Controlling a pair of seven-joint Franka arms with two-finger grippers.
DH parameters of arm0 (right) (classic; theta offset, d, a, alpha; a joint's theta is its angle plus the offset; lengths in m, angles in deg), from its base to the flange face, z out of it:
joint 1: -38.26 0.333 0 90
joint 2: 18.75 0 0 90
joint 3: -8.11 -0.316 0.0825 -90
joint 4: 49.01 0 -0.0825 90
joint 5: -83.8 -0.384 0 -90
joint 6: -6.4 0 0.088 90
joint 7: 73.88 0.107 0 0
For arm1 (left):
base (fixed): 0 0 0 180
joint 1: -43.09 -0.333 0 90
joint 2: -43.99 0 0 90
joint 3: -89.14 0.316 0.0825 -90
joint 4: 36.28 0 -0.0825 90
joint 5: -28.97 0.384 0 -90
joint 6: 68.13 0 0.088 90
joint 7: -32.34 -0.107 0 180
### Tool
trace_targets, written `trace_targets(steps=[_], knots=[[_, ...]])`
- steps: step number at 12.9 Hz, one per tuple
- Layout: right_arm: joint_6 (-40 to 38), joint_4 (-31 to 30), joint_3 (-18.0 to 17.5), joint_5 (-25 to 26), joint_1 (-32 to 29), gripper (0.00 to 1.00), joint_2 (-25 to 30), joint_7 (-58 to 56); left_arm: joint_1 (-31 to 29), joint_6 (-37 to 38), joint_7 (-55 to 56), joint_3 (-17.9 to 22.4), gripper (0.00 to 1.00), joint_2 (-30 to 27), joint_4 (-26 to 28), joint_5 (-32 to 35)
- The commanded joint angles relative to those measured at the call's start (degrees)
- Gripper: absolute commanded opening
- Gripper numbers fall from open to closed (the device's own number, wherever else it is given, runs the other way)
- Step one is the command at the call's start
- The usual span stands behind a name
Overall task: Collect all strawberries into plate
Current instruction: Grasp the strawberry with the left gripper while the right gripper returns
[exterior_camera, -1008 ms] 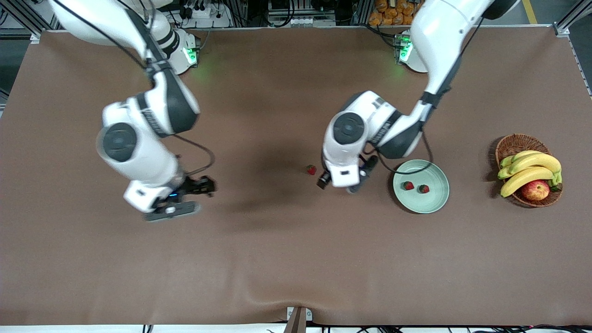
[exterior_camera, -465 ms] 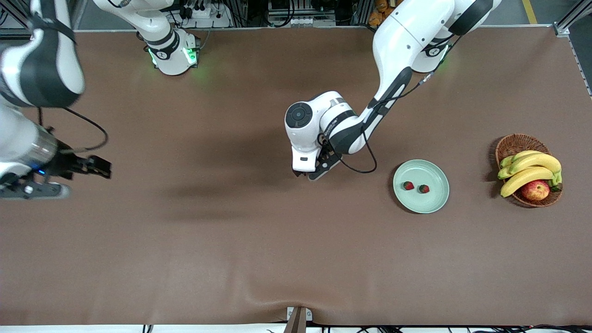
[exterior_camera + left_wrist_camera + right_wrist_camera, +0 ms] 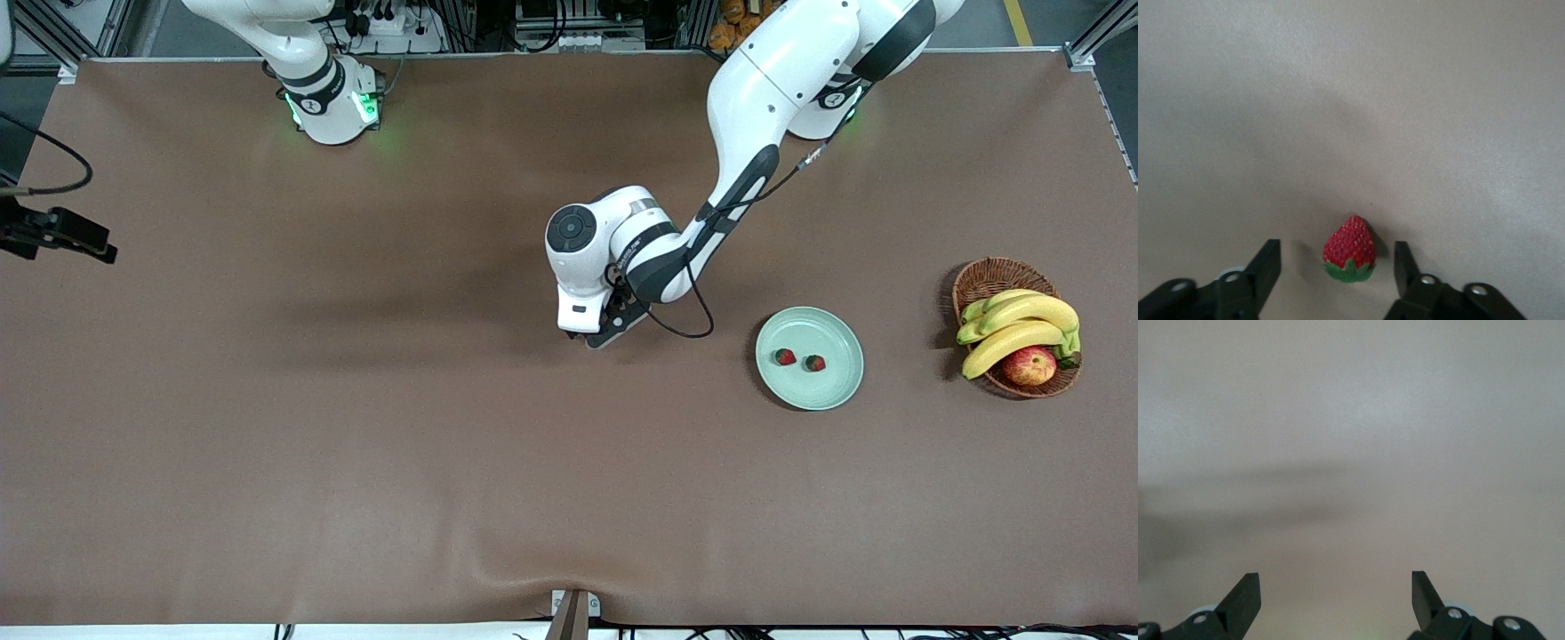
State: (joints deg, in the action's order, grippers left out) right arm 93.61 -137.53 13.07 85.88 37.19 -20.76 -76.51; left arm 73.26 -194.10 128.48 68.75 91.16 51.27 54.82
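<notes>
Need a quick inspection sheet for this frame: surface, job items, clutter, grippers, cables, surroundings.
Surface: brown table cover, creased at the edge nearest the front camera.
Job's things: two strawberries on the plate; third strawberry on the cover, between the left gripper's fingers.
Clutter: wicker basket with bananas and apple.
Grippers: left gripper low, open, astride the berry; right gripper open, at the table's edge.
Cables: black cable looping off the left wrist.
Surroundings: frame and wiring past the bases.

Right gripper [image 3: 1336,600] over bare brown table [image 3: 1351,420] — jaws wide apart, nothing between.
</notes>
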Motion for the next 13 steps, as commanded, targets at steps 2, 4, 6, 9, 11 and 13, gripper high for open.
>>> trace_targets(steps=[2,4,6,9,11,13], knots=[[-3.3,-2.1,-0.5,-4.4,-1.2,1.00,3.8,1.1,1.0,-0.8,0.8,0.4,0.62,1.2,-1.6,1.1],[-3.5,-2.0,0.5,-10.3,-1.6,1.00,4.1,3.6,1.2,-0.8,1.0,0.4,0.22,1.1,-1.9,0.9],[-3.7,-1.8,0.2,-10.3,-0.8,1.00,4.1,6.8,0.8,-0.8,0.9,0.4,0.00,0.7,-1.9,1.0],[-3.7,-1.0,-0.2,-3.3,2.0,1.00,4.0,8.0,-4.2,0.2,-0.1,-0.3,0.00,-4.5,-1.6,1.0],[-3.7,-0.8,-0.1,-1.8,3.0,1.00,3.9,8.0,-7.8,1.6,-4.3,-0.3,0.00,-8.1,-1.5,0.8],[-3.6,-0.8,0.0,-2.3,2.6,1.00,3.6,7.7,-12.2,1.8,-8.9,-0.4,0.00,-10.8,-1.0,-0.2]])
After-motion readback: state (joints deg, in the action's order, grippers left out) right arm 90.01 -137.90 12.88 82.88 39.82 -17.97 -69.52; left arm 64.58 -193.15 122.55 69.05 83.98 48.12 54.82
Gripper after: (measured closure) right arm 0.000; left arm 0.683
